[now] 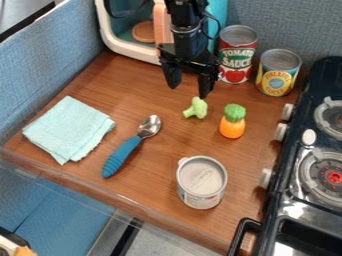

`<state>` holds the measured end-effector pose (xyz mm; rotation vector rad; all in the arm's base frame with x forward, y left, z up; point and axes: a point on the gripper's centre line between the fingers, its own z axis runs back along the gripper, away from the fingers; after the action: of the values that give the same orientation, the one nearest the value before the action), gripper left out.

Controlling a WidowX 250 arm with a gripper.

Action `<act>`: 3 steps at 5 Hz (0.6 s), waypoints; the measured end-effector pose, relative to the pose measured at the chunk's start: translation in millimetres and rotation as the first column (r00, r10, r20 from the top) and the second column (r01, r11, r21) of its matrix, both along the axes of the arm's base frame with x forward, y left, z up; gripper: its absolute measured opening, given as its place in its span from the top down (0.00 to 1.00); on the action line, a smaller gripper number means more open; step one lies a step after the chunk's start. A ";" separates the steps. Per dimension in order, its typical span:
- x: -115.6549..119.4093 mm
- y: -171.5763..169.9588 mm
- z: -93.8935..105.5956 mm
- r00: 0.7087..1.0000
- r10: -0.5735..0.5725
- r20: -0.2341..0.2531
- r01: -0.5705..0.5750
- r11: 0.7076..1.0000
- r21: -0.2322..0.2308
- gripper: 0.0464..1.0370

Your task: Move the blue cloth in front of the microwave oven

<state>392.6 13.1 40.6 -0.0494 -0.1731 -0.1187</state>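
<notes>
Blue cloth (70, 129): where's it seen, and hand (188, 91) state?

Folded on table (130, 102), beside spoon (123, 156); hand released, nothing held.

How should it be picked?

All layers should be pinched near the middle, lifted clear of the table, then lowered gently before the microwave oven (131, 52), released once flat.

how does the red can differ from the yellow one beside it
The red can is taller; the yellow can is shorter. The red can has a mostly red label, while the yellow can's mixes yellow and blue. The red can stands nearer the microwave, the yellow can nearer the stove. Both stand upright with silvery tops.
</notes>
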 end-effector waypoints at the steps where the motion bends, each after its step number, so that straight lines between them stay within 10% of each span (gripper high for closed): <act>1: -6.8 -0.2 -17.6 0.999 -0.007 -0.050 0.007 1.000 -0.001 0.04; 2: -40.5 36.6 -40.7 0.991 -0.004 -0.133 0.007 1.000 0.021 0.04; 3: -75.3 90.8 -26.7 0.996 0.029 -0.088 -0.025 0.999 0.043 0.04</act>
<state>317.3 103.9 13.9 -0.0110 -0.0830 -0.0927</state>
